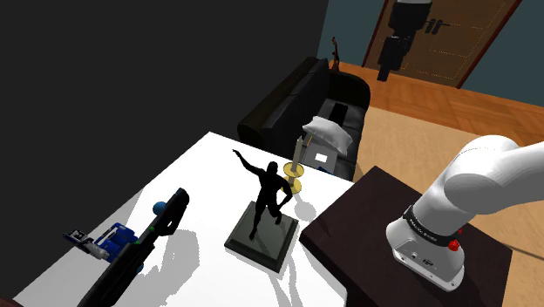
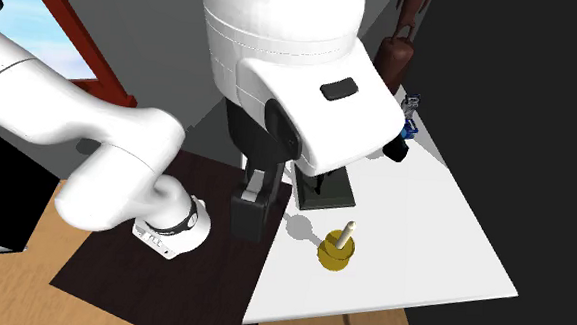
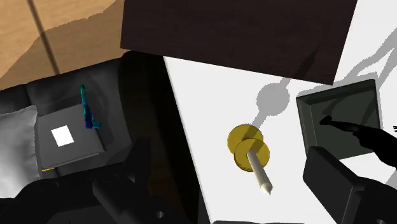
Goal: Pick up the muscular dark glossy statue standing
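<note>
The dark glossy statue (image 1: 270, 194) of a muscular figure stands upright with one arm raised on a dark square base (image 1: 262, 235) on the white table (image 1: 205, 187). In the wrist view the statue (image 3: 372, 141) and its base (image 3: 337, 111) lie beside the right finger (image 3: 343, 184). My gripper (image 1: 388, 61) hangs high above the table's edge, near the candle holder and the statue. In the wrist view the gripper (image 3: 232, 191) is open with nothing between its fingers. In the second exterior view, the base (image 2: 327, 195) shows under the arm.
A gold candle holder (image 1: 294, 180) with a pale candle (image 3: 259, 172) stands close behind the statue. A long black object (image 1: 144, 253) and a blue item (image 1: 113, 237) lie at the table's near-left end. A black sofa (image 1: 301, 100) with a pillow (image 1: 324, 131) sits beyond. My dark stand (image 1: 366, 218) adjoins the table.
</note>
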Robot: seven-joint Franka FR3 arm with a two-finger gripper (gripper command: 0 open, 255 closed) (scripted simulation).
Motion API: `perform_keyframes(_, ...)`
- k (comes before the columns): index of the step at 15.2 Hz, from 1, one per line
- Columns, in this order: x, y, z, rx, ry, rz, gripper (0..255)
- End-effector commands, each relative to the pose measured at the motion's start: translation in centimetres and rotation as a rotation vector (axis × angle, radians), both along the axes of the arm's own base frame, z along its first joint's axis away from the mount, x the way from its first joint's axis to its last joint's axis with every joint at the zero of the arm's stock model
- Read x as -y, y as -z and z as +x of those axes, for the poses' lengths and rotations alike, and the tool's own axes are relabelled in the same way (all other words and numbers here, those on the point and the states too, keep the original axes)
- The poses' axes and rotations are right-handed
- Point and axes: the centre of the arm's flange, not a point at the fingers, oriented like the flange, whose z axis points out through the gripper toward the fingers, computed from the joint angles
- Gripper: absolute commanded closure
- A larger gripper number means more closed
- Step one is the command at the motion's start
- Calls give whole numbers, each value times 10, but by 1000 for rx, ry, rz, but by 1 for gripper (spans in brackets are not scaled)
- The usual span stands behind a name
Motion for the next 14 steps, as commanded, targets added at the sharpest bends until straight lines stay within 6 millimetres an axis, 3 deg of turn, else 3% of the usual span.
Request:
perform_keyframes(1,0,0,0,0,0,0,0)
perform_keyframes(14,-128,90,27,26,31,91,0)
